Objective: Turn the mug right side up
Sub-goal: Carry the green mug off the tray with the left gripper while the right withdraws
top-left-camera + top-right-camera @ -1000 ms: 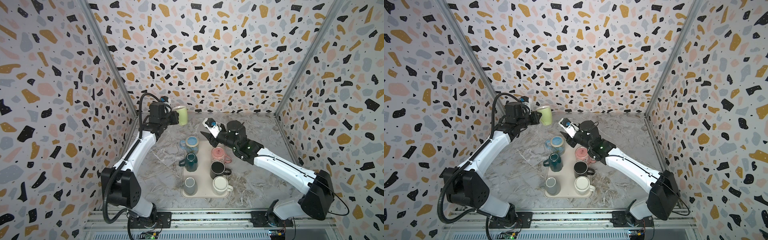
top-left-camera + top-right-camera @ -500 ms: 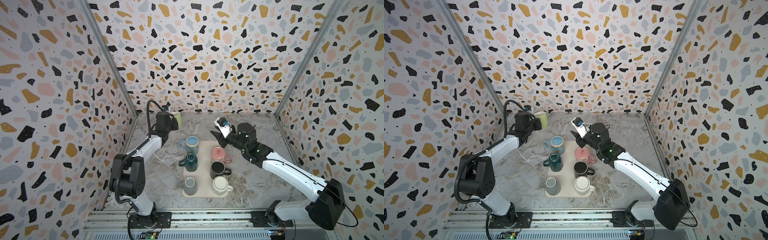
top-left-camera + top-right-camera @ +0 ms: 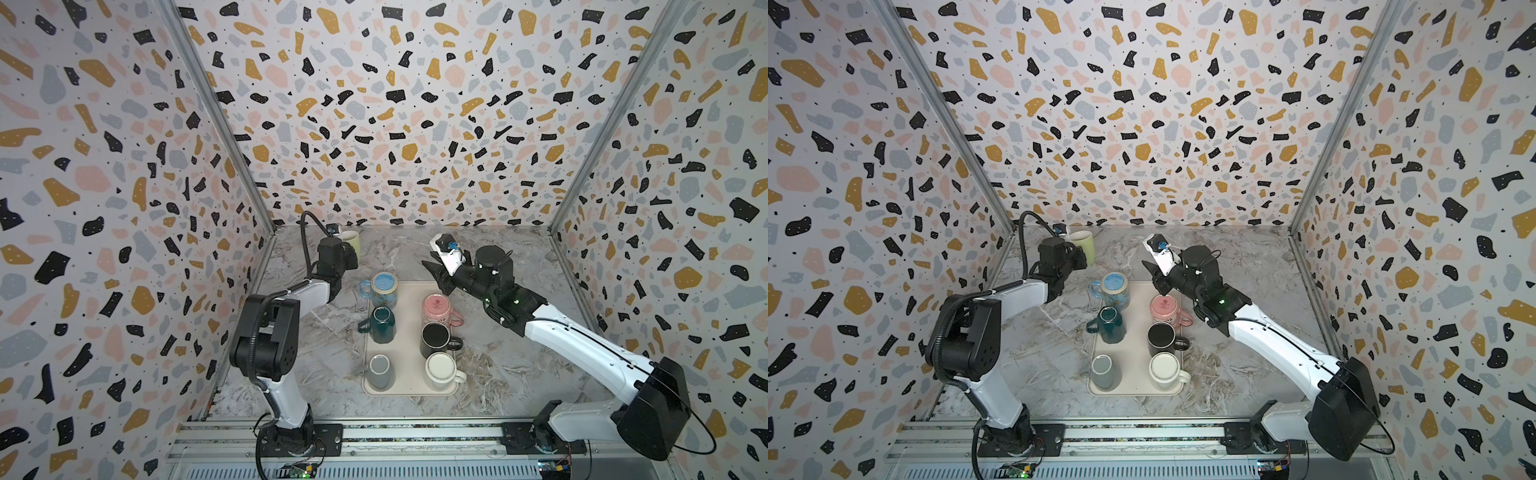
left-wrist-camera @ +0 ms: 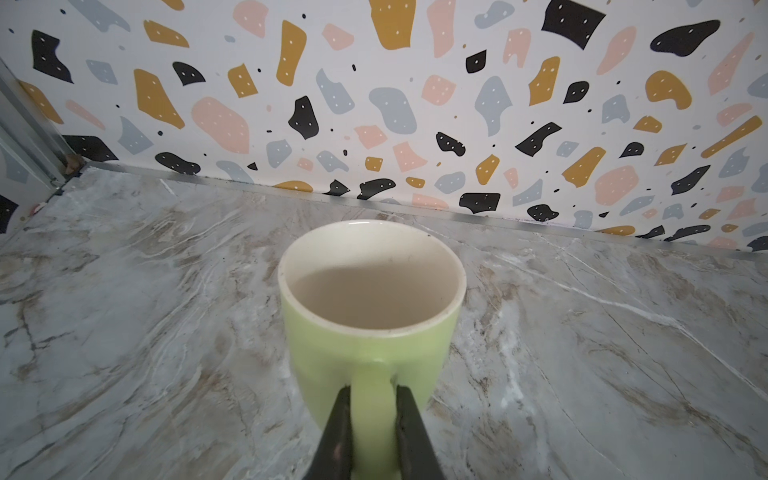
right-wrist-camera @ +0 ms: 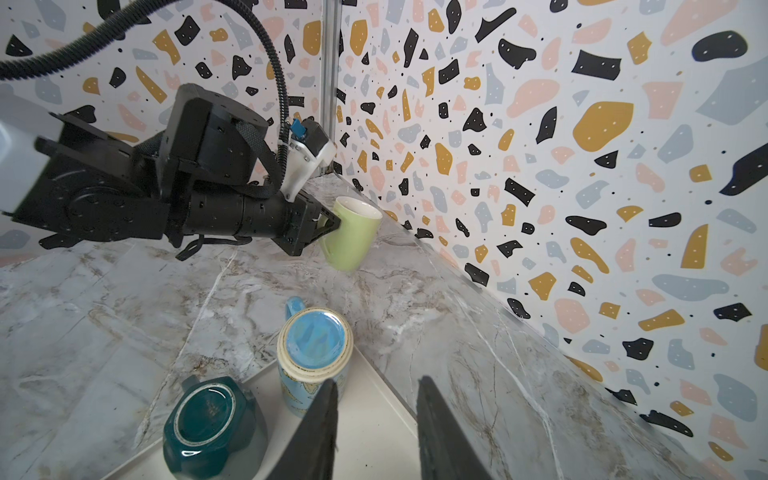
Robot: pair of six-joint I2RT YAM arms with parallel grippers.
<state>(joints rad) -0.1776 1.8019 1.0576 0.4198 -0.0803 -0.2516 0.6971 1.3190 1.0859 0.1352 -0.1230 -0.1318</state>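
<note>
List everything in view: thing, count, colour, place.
tray: 1, beige, table centre
blue mug: 1, light blue, tray back left
teal mug: 1, dark teal, tray middle left
grey mug: 1, grey, tray front left
pink mug: 1, pink, tray back right
black mug: 1, black, tray middle right
white mug: 1, cream white, tray front right
green mug: 1, pale green, back left corner, mouth up
table: 1, grey marble
walls: 3, terrazzo print
left gripper: 1, black, shut on green mug handle
right gripper: 1, black, open, empty, above tray's back edge
</note>
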